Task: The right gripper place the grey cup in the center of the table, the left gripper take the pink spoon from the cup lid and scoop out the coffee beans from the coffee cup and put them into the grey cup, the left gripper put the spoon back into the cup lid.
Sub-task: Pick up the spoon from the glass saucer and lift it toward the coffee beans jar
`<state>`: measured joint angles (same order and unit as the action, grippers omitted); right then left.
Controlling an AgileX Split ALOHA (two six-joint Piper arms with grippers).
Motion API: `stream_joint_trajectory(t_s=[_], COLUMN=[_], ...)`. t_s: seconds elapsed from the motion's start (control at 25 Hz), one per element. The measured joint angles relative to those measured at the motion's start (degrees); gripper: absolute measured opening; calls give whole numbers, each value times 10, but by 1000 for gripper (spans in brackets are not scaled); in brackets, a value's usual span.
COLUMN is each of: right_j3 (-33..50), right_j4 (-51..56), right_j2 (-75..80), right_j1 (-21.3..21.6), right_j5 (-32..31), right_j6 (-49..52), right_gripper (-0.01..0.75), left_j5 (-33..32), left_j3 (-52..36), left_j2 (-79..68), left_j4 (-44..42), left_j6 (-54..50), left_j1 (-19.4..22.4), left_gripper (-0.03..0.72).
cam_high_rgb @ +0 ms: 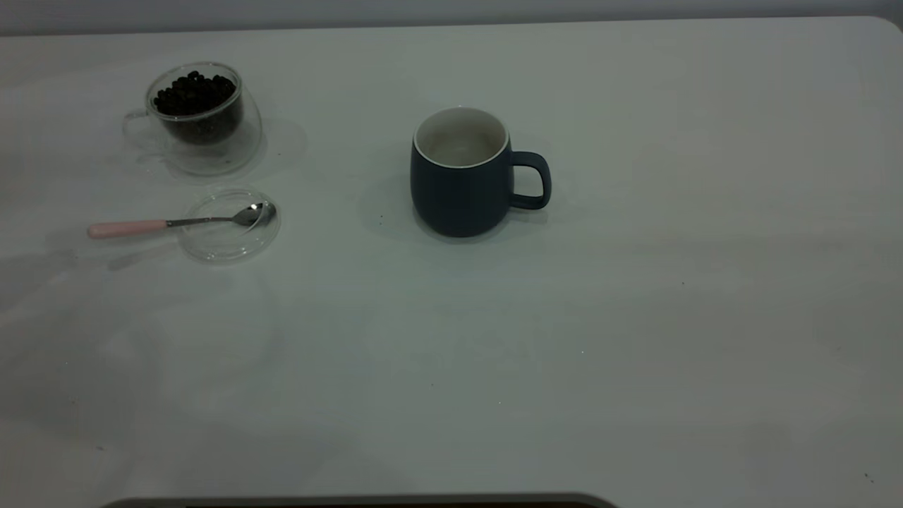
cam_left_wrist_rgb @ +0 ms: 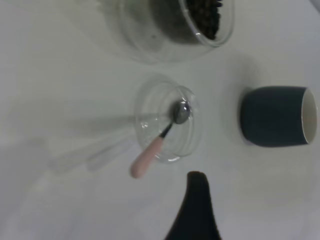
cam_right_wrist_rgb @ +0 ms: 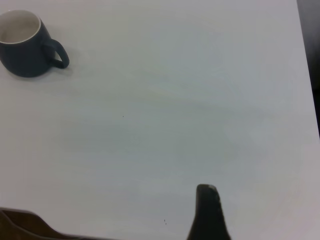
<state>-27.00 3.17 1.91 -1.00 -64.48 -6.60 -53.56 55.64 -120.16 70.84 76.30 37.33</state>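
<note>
Starting at the fingers, we see only one black fingertip of the left gripper (cam_left_wrist_rgb: pixel 196 210) in its wrist view, above the table and near the spoon's handle end; whether it is open we cannot tell, and nothing is in it. Likewise one tip of the right gripper (cam_right_wrist_rgb: pixel 209 212) shows, over bare table well apart from the mug, aperture unknown, nothing held.

We judge the mug placement done and the spoon pickup to be the step in hand. It calls for closing on the pale pink handle where it overhangs the lid rim (the metal neck looks slippery), then lifting clear of the glass.

The small pink-handled metal teaspoon (cam_high_rgb: pixel 148 226) lies with its bowl inside the round clear glass lid (cam_high_rgb: pixel 233 248). The clear double-walled glass cup (cam_high_rgb: pixel 211 152), near the lid, holds dark roasted beans (cam_high_rgb: pixel 194 92). The rounded blue-grey ceramic mug (cam_high_rgb: pixel 458 190) stands upright and apparently empty mid-way across the plain white tabletop (cam_high_rgb: pixel 635 339).
</note>
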Motion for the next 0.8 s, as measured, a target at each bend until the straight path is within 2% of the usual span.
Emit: stream_joint_trajectory(t_s=[0.24,0.8], right_j3=[0,0], right_j4=[0,0], right_j2=[0,0], right_j1=[0,0], right_j5=[0,0], right_j6=[0,0], right_gripper=[588,588], left_j5=[-1,-30], left_j3=[5,76], left_j2=[-89,-203], left_j4=[15,-48], left_j6=[44,16], left_j1=[13,4], left_gripper=[708,704])
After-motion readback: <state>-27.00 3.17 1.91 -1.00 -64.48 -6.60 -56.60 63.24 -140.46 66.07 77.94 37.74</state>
